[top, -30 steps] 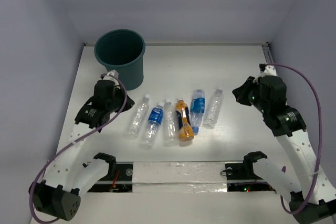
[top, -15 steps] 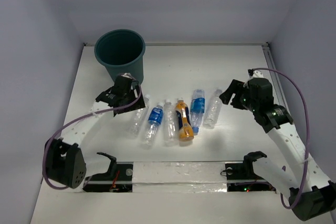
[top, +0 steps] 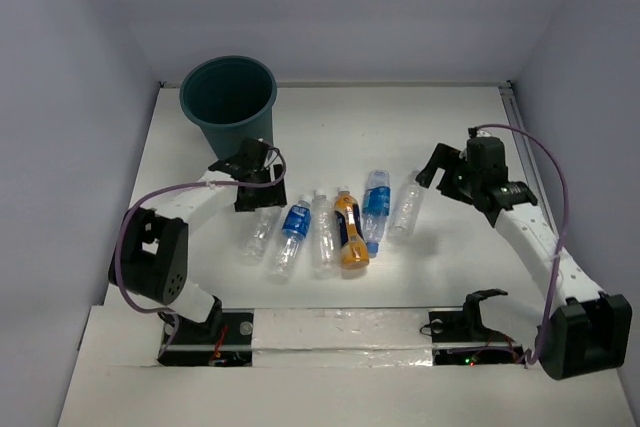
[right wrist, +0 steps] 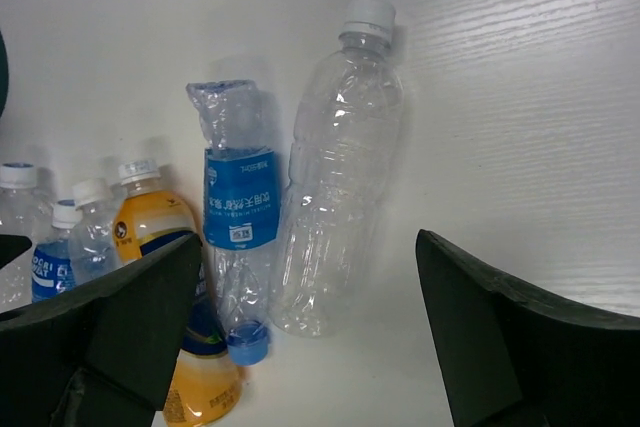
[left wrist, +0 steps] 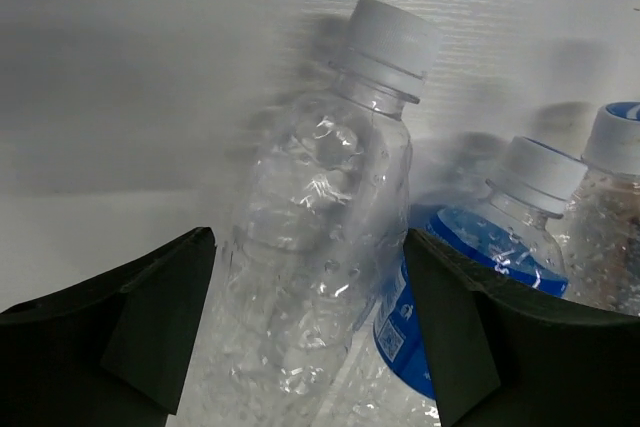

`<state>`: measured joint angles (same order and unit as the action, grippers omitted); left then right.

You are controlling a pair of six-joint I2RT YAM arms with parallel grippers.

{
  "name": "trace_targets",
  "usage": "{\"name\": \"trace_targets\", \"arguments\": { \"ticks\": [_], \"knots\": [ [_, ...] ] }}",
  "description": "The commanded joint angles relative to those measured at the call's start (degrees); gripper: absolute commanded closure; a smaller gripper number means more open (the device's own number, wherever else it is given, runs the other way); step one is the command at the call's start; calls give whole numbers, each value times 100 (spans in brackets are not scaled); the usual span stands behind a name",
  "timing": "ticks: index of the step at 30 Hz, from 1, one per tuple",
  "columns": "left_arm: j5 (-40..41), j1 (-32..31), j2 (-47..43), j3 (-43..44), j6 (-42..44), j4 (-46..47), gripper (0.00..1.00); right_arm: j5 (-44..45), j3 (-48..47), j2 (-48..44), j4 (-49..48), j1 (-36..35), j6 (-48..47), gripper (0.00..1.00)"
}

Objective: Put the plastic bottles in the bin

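Six plastic bottles lie side by side at mid-table. From the left they are clear [top: 262, 224], blue-labelled [top: 291, 234], clear [top: 322, 232], orange [top: 349, 232], blue-labelled [top: 375, 205] and clear [top: 407, 205]. The dark teal bin [top: 228, 107] stands upright at the back left. My left gripper [top: 255, 202] is open, low over the leftmost clear bottle [left wrist: 320, 247], with one finger on each side of its body. My right gripper [top: 440, 179] hangs open just right of the rightmost clear bottle [right wrist: 335, 187], with nothing between its fingers.
Grey walls close in the table at the left, the back and the right. A metal rail [top: 512, 107] runs along the back right edge. The arm bases and a taped strip [top: 340, 332] line the near edge.
Both grippers went from shut to open. The left arm swung right and down onto the leftmost bottle. The right arm moved left and lower toward the rightmost bottle.
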<state>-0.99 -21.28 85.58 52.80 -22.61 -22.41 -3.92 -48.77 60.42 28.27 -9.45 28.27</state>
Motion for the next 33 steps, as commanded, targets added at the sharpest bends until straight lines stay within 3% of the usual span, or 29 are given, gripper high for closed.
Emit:
{"name": "trace_targets", "arguments": {
  "ticks": [1,5,6,11,16,21,27,28,33],
  "knots": [
    [-24,-26,230,240,196,167,28,-214,-106,565,-472,75,108,6],
    [-24,-26,485,231,213,255,39,-284,-185,1321,-805,75,231,0],
    [-32,-26,521,222,222,264,48,-293,-272,1479,-841,75,231,0],
    [47,-26,390,222,266,132,69,-548,-528,2447,-1060,75,363,0],
    [3,-26,-234,398,292,-342,77,-645,-721,3018,-1096,75,521,3],
    [-137,-26,-1068,986,249,-860,78,-285,-809,3239,-999,75,750,10],
    [-665,-26,-1141,2724,29,-1125,79,-48,-792,3099,-938,75,847,28],
    [-665,-26,-1062,3328,20,-1125,79,-4,-792,2968,-920,75,821,33],
    [-779,615,-61,5352,-24,-1055,80,216,-757,2405,-718,75,768,42]
  ]
}}
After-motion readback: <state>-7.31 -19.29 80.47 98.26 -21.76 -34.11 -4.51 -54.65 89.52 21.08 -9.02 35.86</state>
